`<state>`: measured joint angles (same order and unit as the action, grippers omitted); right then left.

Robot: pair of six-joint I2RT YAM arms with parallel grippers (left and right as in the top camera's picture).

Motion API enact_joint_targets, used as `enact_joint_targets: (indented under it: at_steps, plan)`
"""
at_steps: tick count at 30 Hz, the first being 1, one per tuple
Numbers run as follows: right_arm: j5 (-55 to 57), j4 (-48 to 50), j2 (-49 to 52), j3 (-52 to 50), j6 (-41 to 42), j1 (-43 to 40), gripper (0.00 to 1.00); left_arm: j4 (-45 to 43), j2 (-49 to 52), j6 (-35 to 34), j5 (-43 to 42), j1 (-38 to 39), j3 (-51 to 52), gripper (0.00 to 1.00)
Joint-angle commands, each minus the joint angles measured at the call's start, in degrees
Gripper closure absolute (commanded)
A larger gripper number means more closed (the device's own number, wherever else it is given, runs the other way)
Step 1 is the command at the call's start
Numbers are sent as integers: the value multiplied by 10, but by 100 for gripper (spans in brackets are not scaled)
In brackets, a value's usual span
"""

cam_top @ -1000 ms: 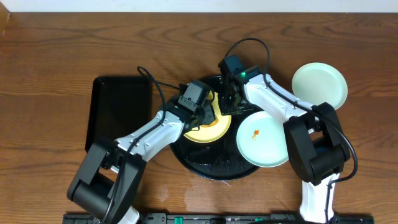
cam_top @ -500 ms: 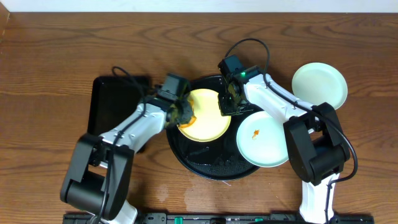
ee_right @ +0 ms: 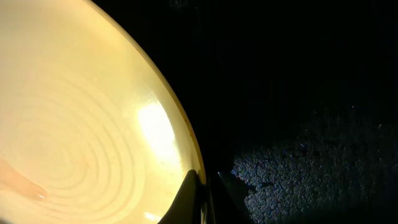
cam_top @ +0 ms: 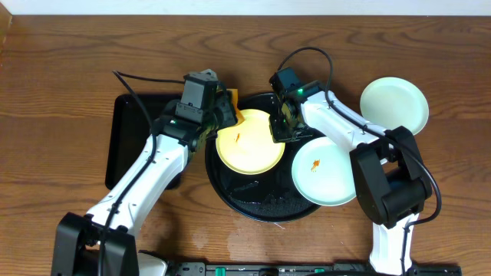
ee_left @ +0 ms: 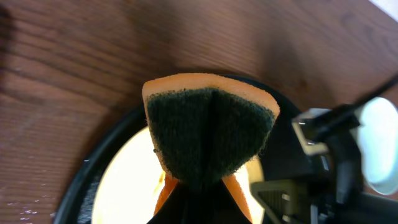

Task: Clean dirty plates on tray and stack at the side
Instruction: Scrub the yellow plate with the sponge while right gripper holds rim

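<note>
The pale yellow plate [cam_top: 248,141] lies on the round black tray [cam_top: 253,201] with a small orange smear on its left part. My right gripper [cam_top: 278,130] is shut on the yellow plate's right rim [ee_right: 186,140]. My left gripper [cam_top: 223,107] is shut on an orange sponge with a dark green scrub face [ee_left: 208,134], held well above the plate's upper left edge. A mint-white plate with an orange smear [cam_top: 322,172] rests on the tray's right edge. Another mint-white plate [cam_top: 394,104] lies on the table at the right.
A smaller rectangular black tray [cam_top: 146,138] lies at the left, under my left arm. My right arm reaches over the round tray's far half. The wooden table [cam_top: 69,77] surrounds everything.
My left gripper with the sponge has moved off the yellow plate to the upper left, uncovering the plate. The plate now lies flat and more fully visible. The right gripper stays put.
</note>
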<state>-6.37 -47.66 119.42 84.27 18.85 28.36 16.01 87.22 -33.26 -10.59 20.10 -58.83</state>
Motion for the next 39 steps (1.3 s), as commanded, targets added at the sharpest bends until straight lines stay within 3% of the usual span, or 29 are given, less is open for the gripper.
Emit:
enact_joint_targets:
  at_steps: [1,8,12,23,33,39]
  plan:
    - [18,1,8,4,-7,0,99,0,28,-25,-6,15,-4,92]
    - [18,-1,8,4,-7,0,99,-29,114,-38,-10,57,-4,92]
    - [18,-3,8,4,-7,0,99,-42,153,-80,-10,60,-4,92]
    - [19,-2,8,4,-6,0,99,-68,210,-76,-43,58,-4,92]
    - [19,-5,8,4,-6,0,99,45,181,-73,18,3,-5,93]
    - [19,-3,8,4,-6,0,99,47,109,-47,83,-4,-5,93]
